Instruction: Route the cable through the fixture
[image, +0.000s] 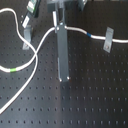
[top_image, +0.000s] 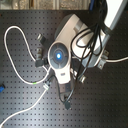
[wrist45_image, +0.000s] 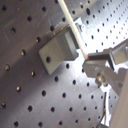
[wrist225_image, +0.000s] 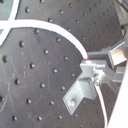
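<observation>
While fingers (wrist45_image: 88, 61) pinch cable (wrist45_image: 70, 22) closed, cable lies against metal bracket (wrist45_image: 57, 47)

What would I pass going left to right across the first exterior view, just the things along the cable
Green band on the cable → left bracket → tall gripper finger holding the cable → blue band → right bracket.
</observation>
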